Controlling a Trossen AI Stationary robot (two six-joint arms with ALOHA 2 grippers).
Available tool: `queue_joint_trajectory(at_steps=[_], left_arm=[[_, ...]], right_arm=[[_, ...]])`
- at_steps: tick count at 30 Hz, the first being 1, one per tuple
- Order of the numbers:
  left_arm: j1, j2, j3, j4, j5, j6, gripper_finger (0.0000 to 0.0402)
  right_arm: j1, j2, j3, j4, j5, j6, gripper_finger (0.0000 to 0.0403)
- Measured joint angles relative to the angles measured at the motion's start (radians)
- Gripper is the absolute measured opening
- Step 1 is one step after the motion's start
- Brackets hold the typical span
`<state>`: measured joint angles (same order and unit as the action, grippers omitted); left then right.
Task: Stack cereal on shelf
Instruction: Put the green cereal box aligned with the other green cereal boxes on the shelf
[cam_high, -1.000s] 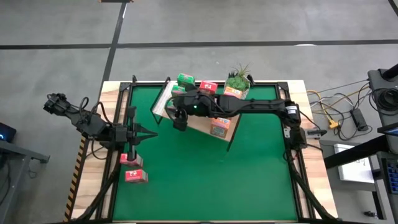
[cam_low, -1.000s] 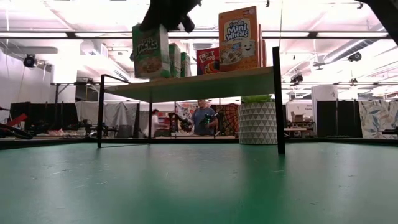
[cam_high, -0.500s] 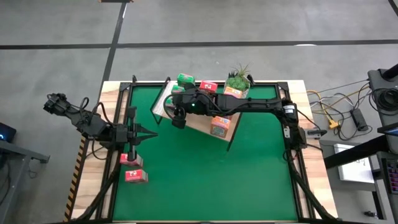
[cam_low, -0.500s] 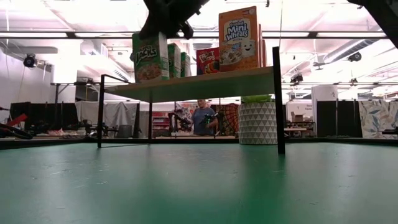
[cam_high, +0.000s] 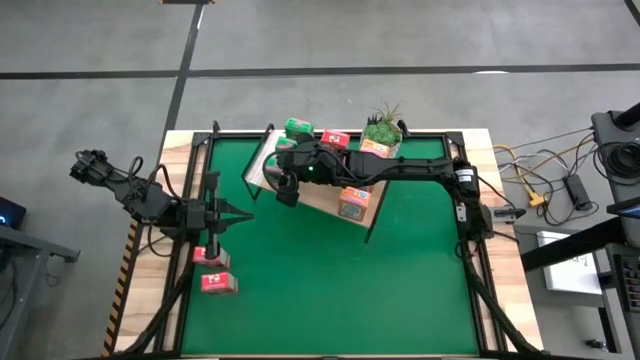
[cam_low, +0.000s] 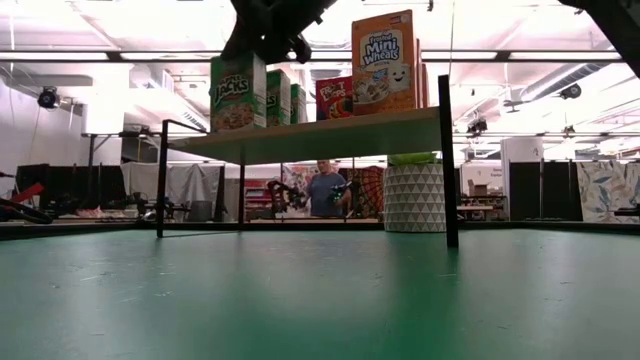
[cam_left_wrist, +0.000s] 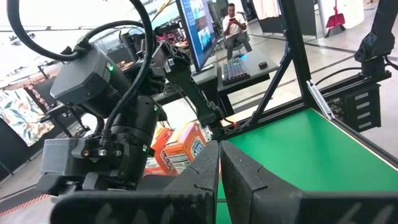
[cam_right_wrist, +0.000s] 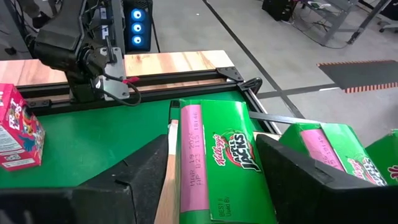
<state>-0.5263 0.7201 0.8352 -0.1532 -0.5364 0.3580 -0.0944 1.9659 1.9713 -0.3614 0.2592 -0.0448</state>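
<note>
The desk (cam_high: 330, 290) has a green mat on top and light wood at its sides. The shelf (cam_low: 330, 135) is light wood with thin black legs. A green cereal box (cam_right_wrist: 221, 168) has a pink stripe and red and white letters. An orange box (cam_low: 383, 62) has blue letters. A pink-red box (cam_right_wrist: 17, 134) sits on the green mat. The plant pot (cam_low: 414, 197) is white with a triangle pattern. Both arms are dark.
</note>
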Motion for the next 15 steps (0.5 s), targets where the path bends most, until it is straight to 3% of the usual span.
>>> queue_joint_trajectory(at_steps=[3,10,15], left_arm=[[0.0,0.0,0.0,-0.002,-0.037,0.0,0.0],[0.006,0.001,0.0,-0.1,-0.344,-0.044,0.0],[0.058,-0.002,-0.036,-0.146,-0.363,-0.103,0.0]], right_arm=[[0.0,-0.001,0.004,-0.002,0.002,0.0,0.0235],[0.012,-0.028,0.078,-0.099,0.002,-0.008,0.0233],[0.02,-0.029,0.16,-0.254,0.002,-0.018,0.0222]])
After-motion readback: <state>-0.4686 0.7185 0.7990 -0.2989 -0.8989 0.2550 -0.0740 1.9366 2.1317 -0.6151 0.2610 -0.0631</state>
